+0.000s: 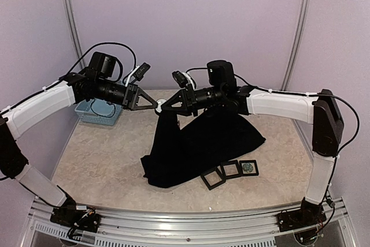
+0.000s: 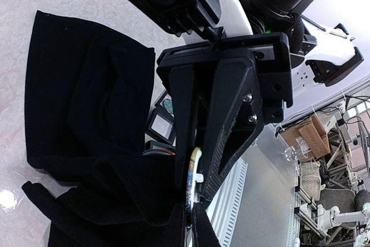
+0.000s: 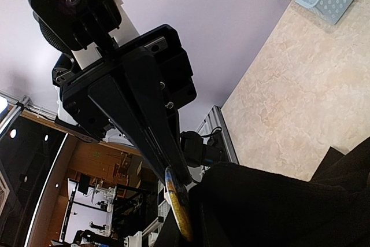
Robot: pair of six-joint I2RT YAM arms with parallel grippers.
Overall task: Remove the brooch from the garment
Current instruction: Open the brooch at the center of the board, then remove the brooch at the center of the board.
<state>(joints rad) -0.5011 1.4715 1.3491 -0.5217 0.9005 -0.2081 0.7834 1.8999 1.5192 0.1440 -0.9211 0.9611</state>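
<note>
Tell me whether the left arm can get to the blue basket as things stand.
Probably yes: the basket sits close by that arm, nothing between. But the left fingers are pinched on the brooch, at the garment the right fingers hold; free that first.

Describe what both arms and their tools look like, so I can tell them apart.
The left arm and right arm match: white shell segments, black joints and bases. The black, wedge-shaped left tool and right tool taper to narrow tips. Loose black cables run along each arm. I see no markings.
</note>
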